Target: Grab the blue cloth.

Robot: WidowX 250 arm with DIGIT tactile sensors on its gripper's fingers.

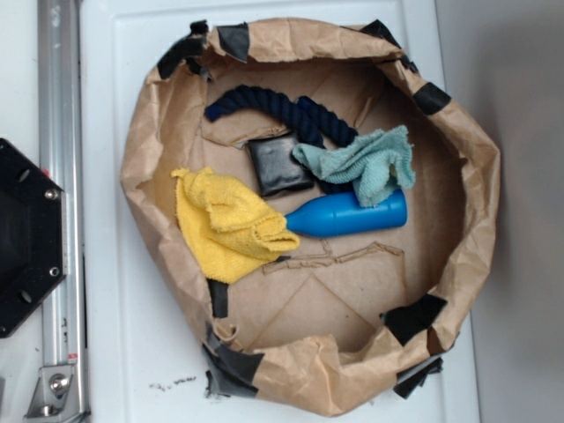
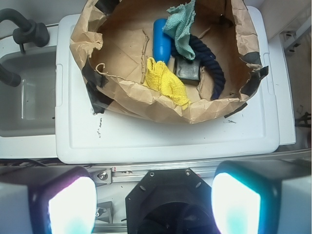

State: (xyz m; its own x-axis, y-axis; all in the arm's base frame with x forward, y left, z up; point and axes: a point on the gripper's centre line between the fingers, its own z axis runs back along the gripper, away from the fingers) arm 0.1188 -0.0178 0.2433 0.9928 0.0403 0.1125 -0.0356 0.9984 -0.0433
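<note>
The blue cloth [image 1: 366, 163] is a pale teal terry washcloth lying crumpled in the paper-lined basket, over the end of the dark navy rope [image 1: 282, 110] and above the bright blue plastic bottle [image 1: 352, 214]. In the wrist view the cloth [image 2: 181, 27] lies at the top, far from my gripper [image 2: 153, 204]. My gripper is open and empty, its two glowing fingers [image 2: 72, 204] spread wide at the bottom of the wrist view, above the robot's black base. The gripper does not show in the exterior view.
A yellow cloth [image 1: 227, 225] lies left of the bottle, a black square pad [image 1: 279, 163] beside the blue cloth. The brown paper basket wall [image 1: 141, 150] with black tape stands on a white lid [image 2: 165, 136]. The black robot base [image 1: 26, 238] and a metal rail [image 1: 57, 176] are at left.
</note>
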